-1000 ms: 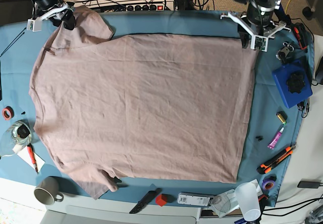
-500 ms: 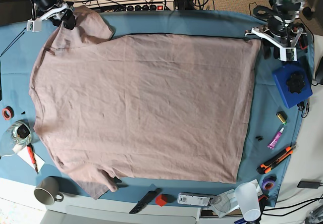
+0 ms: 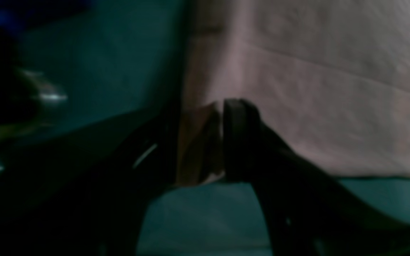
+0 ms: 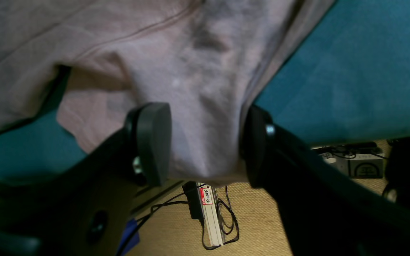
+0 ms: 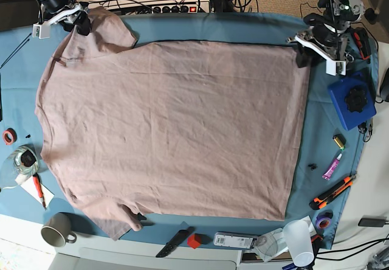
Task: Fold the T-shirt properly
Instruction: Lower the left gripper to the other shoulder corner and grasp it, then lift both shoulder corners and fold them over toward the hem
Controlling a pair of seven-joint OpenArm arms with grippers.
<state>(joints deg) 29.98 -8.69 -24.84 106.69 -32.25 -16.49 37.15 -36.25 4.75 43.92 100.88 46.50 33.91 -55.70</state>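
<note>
- The large, wrinkled, dusty pink-beige cotton T-shirt [image 5: 170, 124] lies spread flat over the blue-teal table cloth [image 5: 219, 25], covering most of it.
- Only the left wrist view shows the left gripper [image 3: 199, 142] with its jaws nearly together, pinching a small fold at the T-shirt's hem corner [image 3: 198, 142]; the base view shows that gripper [image 5: 302, 54] clearly at the shirt's far corner.
- Only the right wrist view shows the right gripper [image 4: 205, 142] with its jaws apart, sleeve fabric bunched loosely between its 2 fingers [image 4: 151, 142]; a white power strip [image 4: 210, 213] lies on the floor below.
- Against the picture 0.5 s earlier, the left gripper has moved from beside the T-shirt onto its corner; the right gripper [image 5: 78, 22] stays at the sleeve.
- Counted: 1 T-shirt, 2 grippers, 1 grey mug [image 5: 58, 229] beyond the T-shirt's near sleeve.
</note>
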